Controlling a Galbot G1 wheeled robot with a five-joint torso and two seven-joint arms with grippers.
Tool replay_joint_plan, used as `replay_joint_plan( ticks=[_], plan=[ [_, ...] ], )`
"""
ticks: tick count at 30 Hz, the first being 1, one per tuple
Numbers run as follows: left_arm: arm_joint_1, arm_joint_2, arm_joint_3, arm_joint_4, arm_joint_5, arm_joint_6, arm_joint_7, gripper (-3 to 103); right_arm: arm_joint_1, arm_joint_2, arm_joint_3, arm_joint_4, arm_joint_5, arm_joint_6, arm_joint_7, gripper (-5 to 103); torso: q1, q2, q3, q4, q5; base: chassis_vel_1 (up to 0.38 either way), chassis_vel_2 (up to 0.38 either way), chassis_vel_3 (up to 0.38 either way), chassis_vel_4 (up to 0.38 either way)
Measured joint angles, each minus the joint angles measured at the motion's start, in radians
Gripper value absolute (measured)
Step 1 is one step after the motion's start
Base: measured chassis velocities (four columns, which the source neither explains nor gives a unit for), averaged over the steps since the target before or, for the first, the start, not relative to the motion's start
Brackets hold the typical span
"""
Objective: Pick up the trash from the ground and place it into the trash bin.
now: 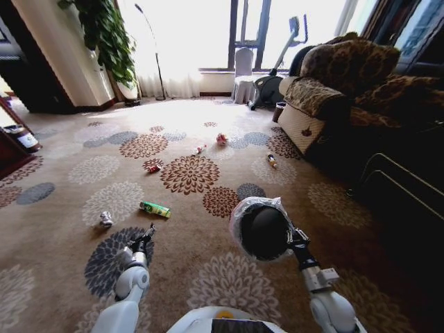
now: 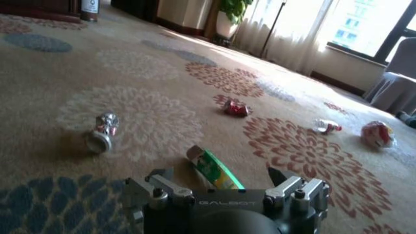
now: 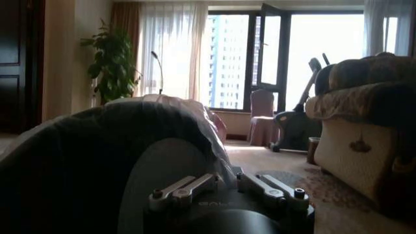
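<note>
Presently: green packet [image 2: 215, 169] lies on carpet just ahead of the spread-fingered left gripper [image 2: 224, 183]; judged light, crinkly, best pinched across its width. Trash bin [image 1: 262, 229] is clamped at its rim by the right gripper [image 1: 297, 239].

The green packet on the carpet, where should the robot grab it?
Probably across its narrow middle, coming straight down from above. The green packet lies flat and long on the carpet, just beyond the open left gripper, so its long edges suit the fingers.

floral carpet [image 1: 62, 173], green packet [image 1: 155, 209], silver can [image 1: 105, 219]
</note>
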Motion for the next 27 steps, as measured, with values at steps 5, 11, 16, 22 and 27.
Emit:
replay_joint_plan(
  ticks=[5,11,16,22,27],
  plan=[
    [-0.015,-0.001,-0.001,0.022,-0.003,0.001,0.000,99,0.002,-0.006,0.002,-0.002,0.002,0.016,0.000,0,0.000,0.000,0.000,0.0001,0.0003,-0.008,0.162,0.010,-0.157],
    [-0.033,-0.003,0.000,0.054,-0.004,0.002,0.000,99,0.001,-0.013,0.012,0.002,0.016,0.039,0.000,0,0.000,0.000,0.000,-0.0003,0.0005,0.000,0.000,0.000,0.000],
    [-0.075,0.007,0.002,0.109,-0.027,0.008,0.000,99,-0.001,-0.018,0.016,0.005,0.026,0.041,0.000,0,0.000,0.000,0.000,0.0000,0.0003,0.000,0.000,0.000,0.000],
    [-0.128,0.030,0.033,0.150,-0.107,0.047,-0.006,99,0.000,-0.016,0.011,0.004,0.022,0.050,0.000,0,0.000,0.000,0.000,0.0000,0.0004,0.000,0.000,0.000,0.000],
    [-0.177,0.033,0.071,0.197,-0.134,0.071,-0.011,98,-0.007,-0.016,0.014,0.004,0.019,0.056,0.000,0,0.000,0.000,0.000,-0.0001,0.0004,-0.087,0.056,0.074,-0.074]
  ],
)
